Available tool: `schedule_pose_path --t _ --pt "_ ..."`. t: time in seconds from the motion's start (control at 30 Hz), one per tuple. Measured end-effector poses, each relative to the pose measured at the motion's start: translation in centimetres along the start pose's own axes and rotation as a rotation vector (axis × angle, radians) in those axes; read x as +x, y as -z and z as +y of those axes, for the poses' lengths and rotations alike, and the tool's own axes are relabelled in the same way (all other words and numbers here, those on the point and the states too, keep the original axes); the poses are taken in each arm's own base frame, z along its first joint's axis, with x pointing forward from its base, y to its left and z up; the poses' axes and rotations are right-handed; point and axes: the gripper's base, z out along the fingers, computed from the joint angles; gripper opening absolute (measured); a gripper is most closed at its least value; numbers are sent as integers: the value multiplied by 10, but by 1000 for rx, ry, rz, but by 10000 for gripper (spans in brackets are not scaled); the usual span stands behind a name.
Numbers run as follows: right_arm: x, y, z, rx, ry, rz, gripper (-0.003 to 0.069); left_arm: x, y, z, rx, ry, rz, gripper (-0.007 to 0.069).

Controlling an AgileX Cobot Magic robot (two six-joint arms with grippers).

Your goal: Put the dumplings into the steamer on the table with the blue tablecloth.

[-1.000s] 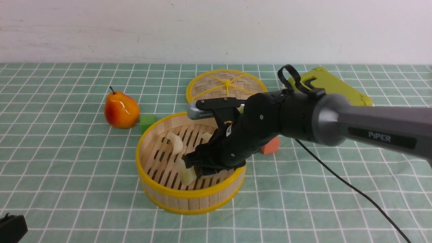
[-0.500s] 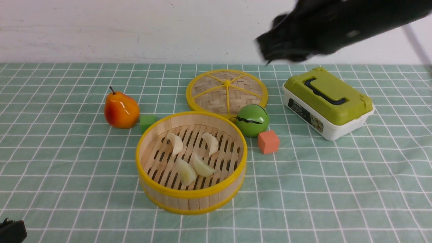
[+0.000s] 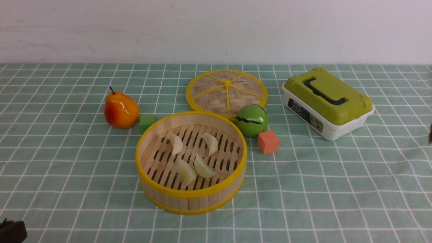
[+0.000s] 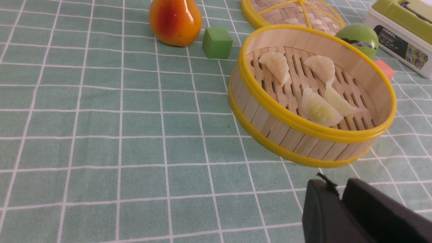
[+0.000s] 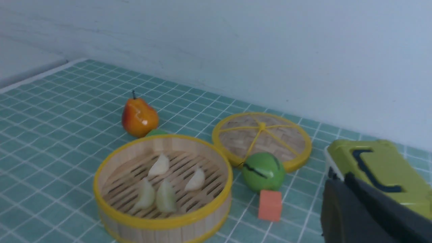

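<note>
The steamer stands mid-table on the table with the blue tablecloth. Several dumplings lie on its slatted floor: two at the back, two touching at the front. They also show in the left wrist view and the right wrist view. My left gripper hovers low near the steamer's front left, its fingers together and empty; only a corner of it shows in the front view. My right gripper is shut and empty, off to the steamer's right near the green-lidded box.
A pear and a green cube sit left of the steamer. The woven lid lies behind it. A green round toy and an orange cube sit at its right. A green-lidded box stands far right.
My right arm was down inside the steamer; it rose, swung right and left the front view, jaws closing empty. The front dumplings now lie uncovered. The left gripper barely moved.
</note>
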Motion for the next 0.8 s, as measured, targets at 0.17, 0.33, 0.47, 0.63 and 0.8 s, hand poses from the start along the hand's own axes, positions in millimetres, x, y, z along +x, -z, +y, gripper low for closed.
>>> schedule_pose_path --t 0.17,0.33,0.47,0.63,0.8 --pt "69 13 2 -44 32 -17 -19 0 0 0 -1 0 1 90" --pt "93 20 1 -45 19 -12 -15 0 0 0 -1 0 1 91" --pt "100 20 1 -44 7 4 -12 0 0 0 -1 0 2 96" --pt "102 20 0 -37 3 22 -11 0 0 0 -1 0 2 99" --pt "105 24 -2 -14 -32 -2 -11 0 0 0 -1 0 2 101"
